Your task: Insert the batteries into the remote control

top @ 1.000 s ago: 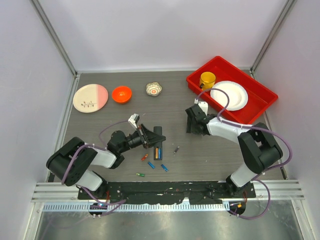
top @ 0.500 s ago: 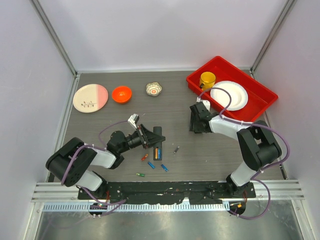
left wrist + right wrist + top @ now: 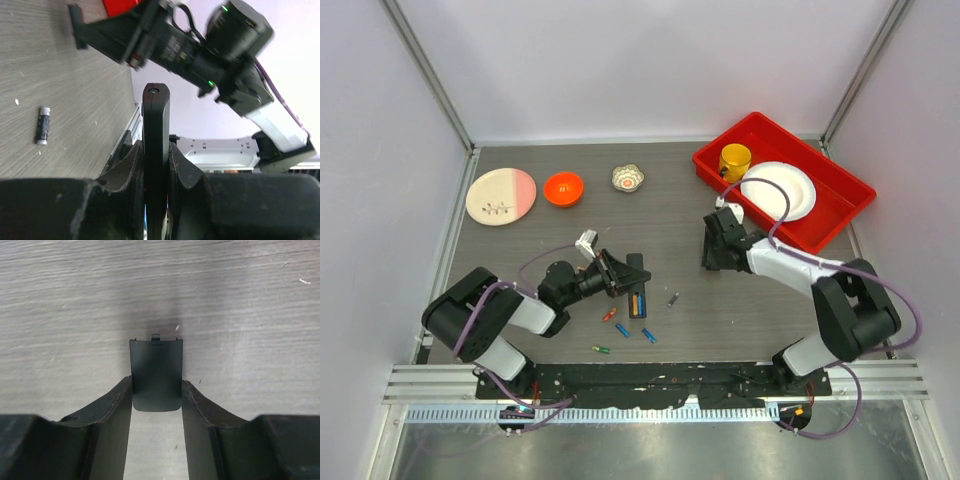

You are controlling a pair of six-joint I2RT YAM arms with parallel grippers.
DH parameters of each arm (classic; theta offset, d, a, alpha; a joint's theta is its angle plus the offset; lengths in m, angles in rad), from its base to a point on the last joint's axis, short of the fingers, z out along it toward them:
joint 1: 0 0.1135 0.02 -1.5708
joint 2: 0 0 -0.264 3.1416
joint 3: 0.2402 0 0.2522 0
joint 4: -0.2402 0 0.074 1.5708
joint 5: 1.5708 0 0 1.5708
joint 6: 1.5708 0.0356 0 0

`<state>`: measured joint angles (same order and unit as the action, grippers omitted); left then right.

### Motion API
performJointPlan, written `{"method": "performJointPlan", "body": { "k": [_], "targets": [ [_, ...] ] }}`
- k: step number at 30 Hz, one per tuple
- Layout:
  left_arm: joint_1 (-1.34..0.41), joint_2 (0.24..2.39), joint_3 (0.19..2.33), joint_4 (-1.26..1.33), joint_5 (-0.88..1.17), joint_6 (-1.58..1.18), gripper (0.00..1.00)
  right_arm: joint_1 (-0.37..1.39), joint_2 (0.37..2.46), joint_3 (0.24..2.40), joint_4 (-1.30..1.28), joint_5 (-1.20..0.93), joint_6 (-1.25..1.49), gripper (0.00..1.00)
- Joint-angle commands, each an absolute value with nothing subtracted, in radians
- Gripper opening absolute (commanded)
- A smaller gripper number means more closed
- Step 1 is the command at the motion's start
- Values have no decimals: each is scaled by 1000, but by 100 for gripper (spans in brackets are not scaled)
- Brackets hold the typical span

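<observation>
My left claw (image 3: 613, 272) clamped the remote control (image 3: 155, 120) edge-on. Only the overhead view showed the coloured batteries (image 3: 622, 329) beside it, labels unreadable. My right claw (image 3: 156, 390) gripped a small black cover (image 3: 156, 370).

Left arm (image 3: 510, 315) folded low, left hand (image 3: 610, 272) clamped tight on remote control (image 3: 155, 115). Right arm (image 3: 790, 265) extended forward, right hand (image 3: 156, 382) pointing down, fingers (image 3: 107, 405) part-spread.

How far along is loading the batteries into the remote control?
Done: the small black cover is off, held in the right gripper. In hand: the left gripper clamps the remote control. Left: five batteries lie loose nearby.
</observation>
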<state>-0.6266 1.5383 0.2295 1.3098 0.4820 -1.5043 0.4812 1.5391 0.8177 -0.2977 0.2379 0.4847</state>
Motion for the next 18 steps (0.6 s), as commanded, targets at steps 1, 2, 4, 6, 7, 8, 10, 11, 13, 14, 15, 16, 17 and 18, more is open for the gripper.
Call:
{"method": "performJointPlan", "body": {
  "k": [1,2,4,6,7,8,10,11,13,14,15,16,17,18],
  "targets": [
    [-640,1563,279,1545,374,-1459,0,543,1317,874,-411,232,523,5],
    [-643,1578,287,1545,359,-1456,0,586,1283,890,-467,233,528,4],
    [-649,1592,313,1540,313,-1447,0,633,1200,946,-524,223,528,4],
    [-652,1624,331,1540,276,-1447,0,695,1168,1017,-633,212,529,1],
    [-655,1635,350,1540,264,-1447,0,709,1146,1037,-668,193,529,1],
    [-658,1646,359,1542,247,-1442,0,719,1138,1054,-723,146,528,1],
    [-670,1672,385,1543,204,-1437,0,765,1128,1103,-808,115,520,1],
    [-676,1678,393,1545,190,-1425,0,784,1126,1121,-833,88,517,1],
    [-695,1700,413,1545,152,-1417,0,837,1131,1164,-900,69,509,1],
    [-699,1709,420,1543,144,-1416,0,850,1141,1178,-916,55,506,1],
    [-709,1721,425,1545,135,-1416,0,863,1147,1202,-932,39,505,1],
    [-712,1726,433,1545,126,-1417,0,888,1150,1212,-946,38,506,1],
    [-716,1727,433,1545,105,-1417,0,899,1155,1218,-959,32,505,1],
    [-721,1729,436,1545,94,-1417,0,908,1172,1226,-965,29,505,1]
  ]
}}
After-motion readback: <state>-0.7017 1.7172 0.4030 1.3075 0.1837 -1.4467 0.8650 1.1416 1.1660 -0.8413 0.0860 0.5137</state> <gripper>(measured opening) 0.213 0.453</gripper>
